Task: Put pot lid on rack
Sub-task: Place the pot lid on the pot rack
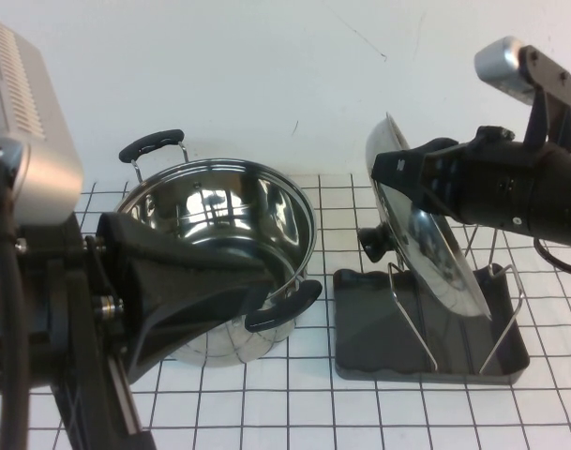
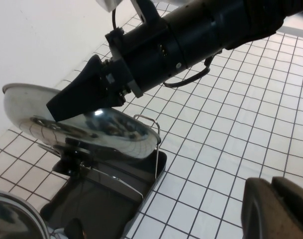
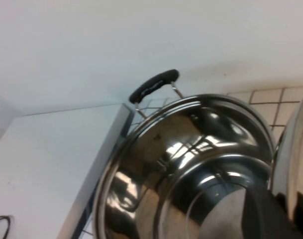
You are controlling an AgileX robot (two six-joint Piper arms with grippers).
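Note:
The shiny steel pot lid (image 1: 444, 267) stands tilted on edge between the wire prongs of the rack (image 1: 505, 314), its black knob (image 1: 371, 242) facing the pot. My right gripper (image 1: 386, 169) comes in from the right and is shut on the lid's upper rim (image 3: 290, 159). The left wrist view shows the same grip, with the right gripper (image 2: 56, 107) over the lid (image 2: 81, 127) and the rack's dark tray (image 2: 101, 199) beneath. My left gripper (image 1: 269, 272) hangs shut and empty in front of the pot, its fingers (image 2: 260, 209) over bare grid.
A deep steel pot (image 1: 219, 202) with two black handles stands left of the rack, close to its tray. A grey box (image 1: 27, 122) sits at the far left. White gridded tabletop lies in front; a white wall is behind.

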